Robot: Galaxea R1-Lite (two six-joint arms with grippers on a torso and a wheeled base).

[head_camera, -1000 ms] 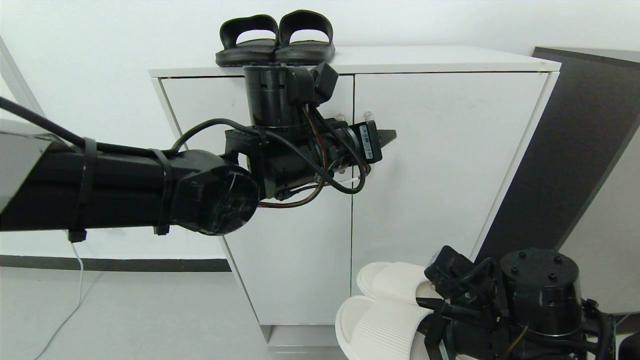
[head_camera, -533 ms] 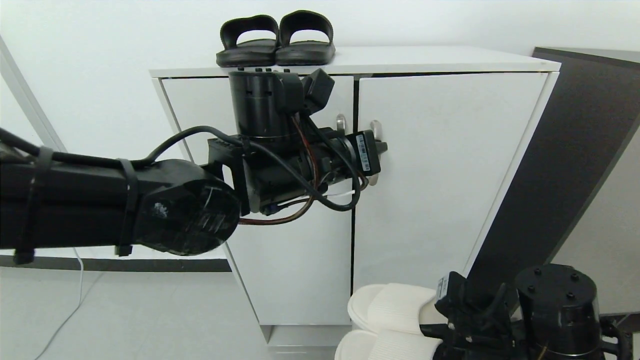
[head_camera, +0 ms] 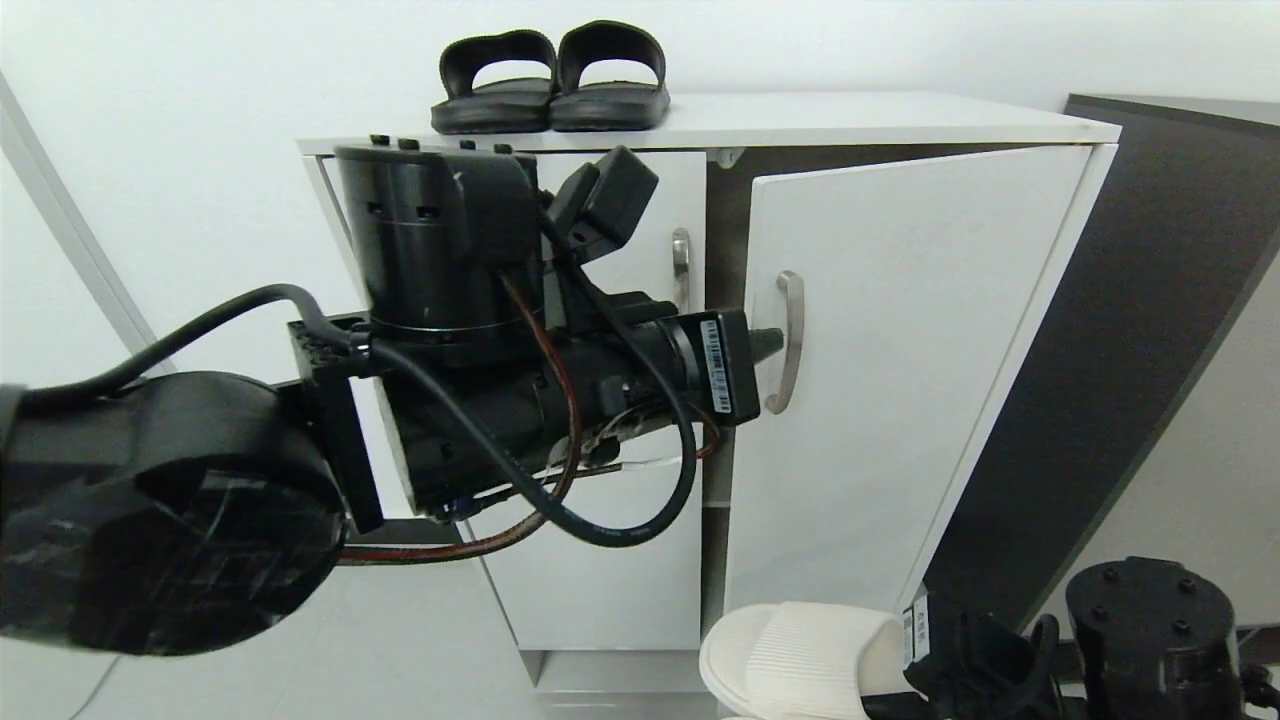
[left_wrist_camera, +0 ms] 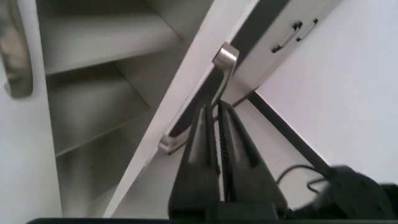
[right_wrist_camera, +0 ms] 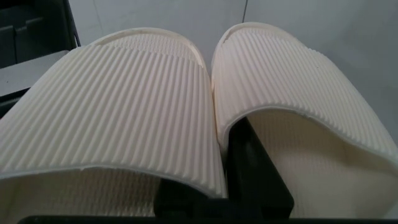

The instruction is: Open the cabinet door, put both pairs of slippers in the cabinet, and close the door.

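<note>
Swinging ajar where it was shut a second ago, the smooth white right door (head_camera: 900,350) has the left pincer (head_camera: 768,345) clenched just off its curved metal handle (head_camera: 790,340). The right pincer (right_wrist_camera: 249,165) grasps ribbed cream slippers (right_wrist_camera: 143,106) by the cabinet's (head_camera: 880,118) foot.

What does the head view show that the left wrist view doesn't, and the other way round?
Only the head view: the black slippers on top of the cabinet, and the white slippers low in front of it. Only the left wrist view: the shelves inside the cabinet. Both: the right door, ajar, and the left claw shut just off its handle.
</note>
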